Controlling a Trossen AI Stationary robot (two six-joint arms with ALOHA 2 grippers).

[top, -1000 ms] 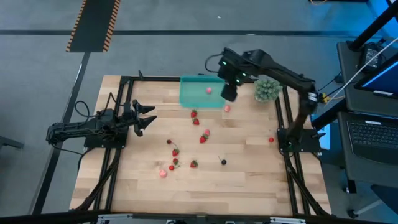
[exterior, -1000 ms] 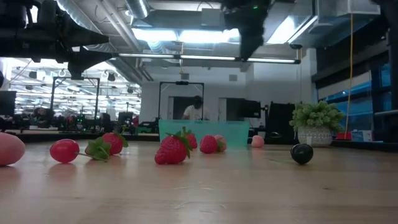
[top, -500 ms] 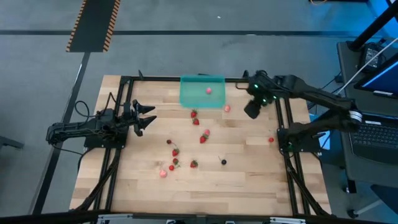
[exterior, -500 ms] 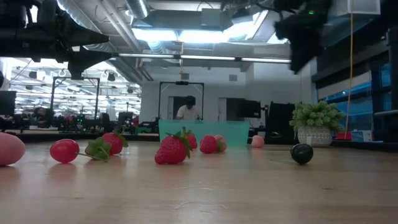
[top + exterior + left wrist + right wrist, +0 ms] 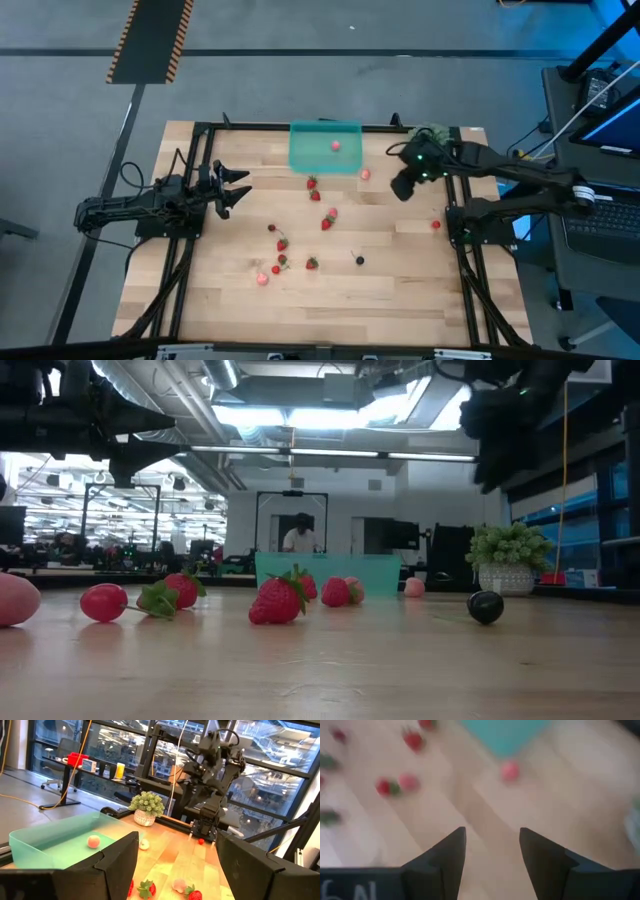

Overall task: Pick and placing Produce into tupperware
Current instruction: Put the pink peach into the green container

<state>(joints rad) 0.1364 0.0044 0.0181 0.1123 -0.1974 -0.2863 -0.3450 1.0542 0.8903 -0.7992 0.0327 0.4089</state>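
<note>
The teal tupperware (image 5: pixel 325 147) sits near the table's far edge with one pale pink piece (image 5: pixel 335 145) inside it. Another pink piece (image 5: pixel 365 173) lies just outside its right near corner. Red strawberry pieces (image 5: pixel 326 224) and a dark one (image 5: pixel 360 260) are scattered over the middle of the table, and one red piece (image 5: pixel 436 225) lies near the right frame. My right gripper (image 5: pixel 401 187) hangs open and empty above the table, right of the tupperware. My left gripper (image 5: pixel 236 188) is open at the table's left side.
A green leafy clump in a pot (image 5: pixel 432 131) stands at the far right corner, partly under my right arm. Black frame rails (image 5: pixel 457 190) run along the table's left and right sides. A person (image 5: pixel 298 538) shows in the room far behind the table.
My right gripper has swung away from above the tupperware's right end toward the table's right edge and somewhat toward the near edge. The produce and the tupperware have stayed where they were.
</note>
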